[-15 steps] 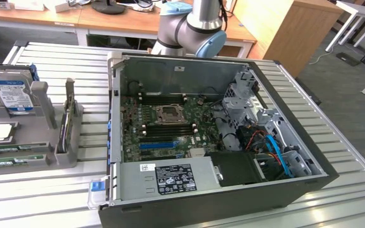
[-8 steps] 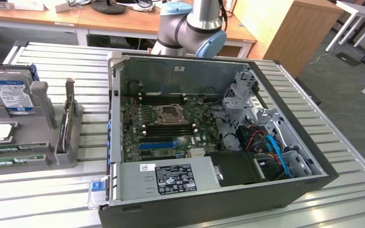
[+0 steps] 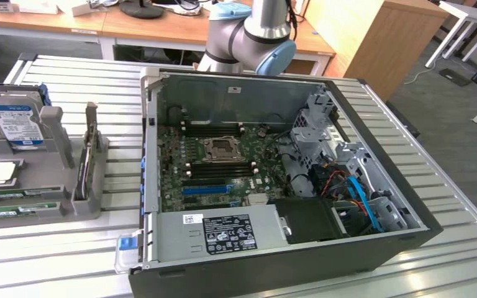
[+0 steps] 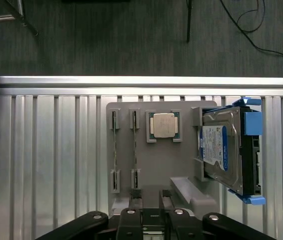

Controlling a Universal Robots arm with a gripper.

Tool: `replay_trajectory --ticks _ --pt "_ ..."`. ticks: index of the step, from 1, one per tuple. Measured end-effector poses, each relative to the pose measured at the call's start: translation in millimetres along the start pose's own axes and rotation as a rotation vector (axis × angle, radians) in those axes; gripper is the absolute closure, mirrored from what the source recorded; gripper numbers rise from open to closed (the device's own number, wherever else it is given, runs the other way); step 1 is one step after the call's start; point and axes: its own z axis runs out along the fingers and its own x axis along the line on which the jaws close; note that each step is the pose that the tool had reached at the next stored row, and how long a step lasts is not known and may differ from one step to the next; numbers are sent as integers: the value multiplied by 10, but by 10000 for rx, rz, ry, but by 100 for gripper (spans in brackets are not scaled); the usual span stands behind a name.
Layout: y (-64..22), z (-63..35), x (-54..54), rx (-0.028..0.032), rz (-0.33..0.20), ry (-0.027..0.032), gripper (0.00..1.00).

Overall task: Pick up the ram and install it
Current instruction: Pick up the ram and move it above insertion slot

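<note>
My pincer (image 4: 151, 222) hangs over the grey holder (image 4: 156, 165) near the bench (image 4: 46, 150) edge, two ram sticks (image 4: 114, 150) slotted there; whether it is released or clenched I cannot tell.

Open PC case (image 3: 263, 276) sits on the slatted table (image 3: 72, 248), motherboard (image 3: 213, 167) and power supply (image 3: 222, 233) showing. Grey holder (image 4: 156, 165) near the table's edge has a blue-labelled hard drive (image 4: 221, 150) standing in it, plus a CPU (image 4: 162, 125).
</note>
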Motion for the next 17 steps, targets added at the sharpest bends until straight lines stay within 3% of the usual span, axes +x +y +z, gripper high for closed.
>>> replay_trajectory --ticks 2,7,17 --pt "0 0 0 0 1 0 64" --pt "-1 11 0 1 0 -1 64" --pt "-8 172 4 0 -3 -1 64"
